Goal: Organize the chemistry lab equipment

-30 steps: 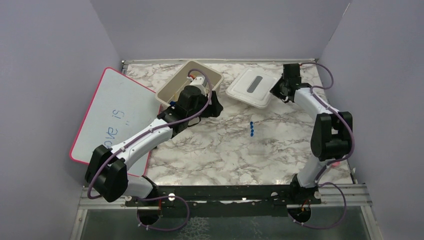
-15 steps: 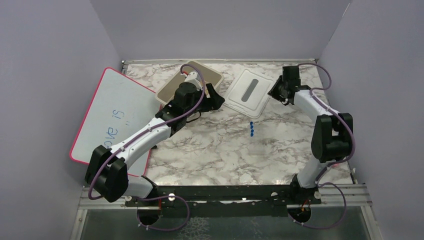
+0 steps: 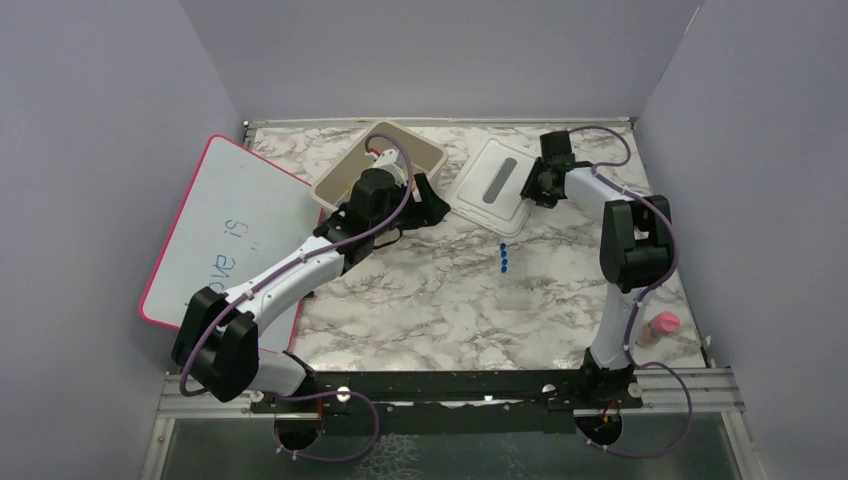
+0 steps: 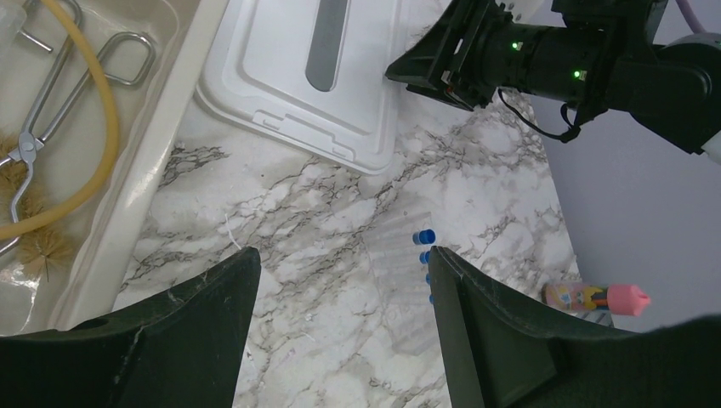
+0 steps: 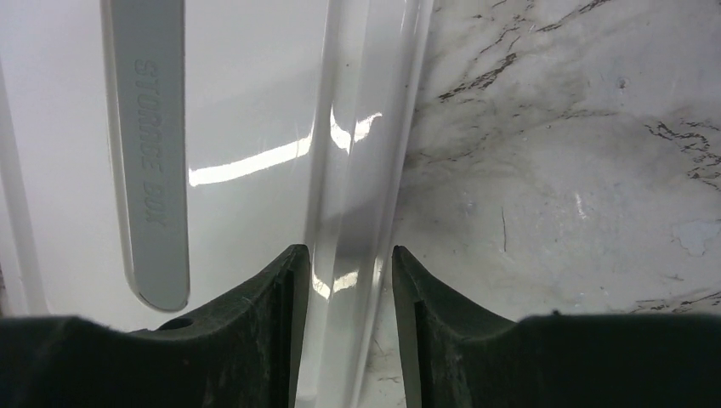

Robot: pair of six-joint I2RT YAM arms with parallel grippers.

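The beige tub (image 3: 345, 170) holds an amber rubber tube (image 4: 95, 127), metal tongs (image 4: 51, 93) and a tan brush (image 4: 34, 246). My left gripper (image 4: 340, 255) (image 3: 425, 195) hangs open over bare marble just right of the tub, nothing between its fingers. Clear tubes (image 4: 400, 272) with tiny blue caps (image 4: 423, 237) (image 3: 503, 258) lie beside its right finger. The white lid (image 3: 495, 185) (image 4: 281, 59) lies flat. My right gripper (image 3: 532, 185) (image 5: 344, 272) straddles the lid's right rim (image 5: 357, 170), jaws parted with small gaps. A pink-capped little bottle (image 3: 660, 327) stands at the near right.
The pink-rimmed whiteboard (image 3: 230, 230) leans at the left, under the left arm. Purple walls close the table on three sides. The right arm (image 4: 595, 68) reaches across the back right corner.
The lid came down from a tilt to lie flat and a little further left. My right gripper followed it left and its jaws parted. My left gripper barely moved.
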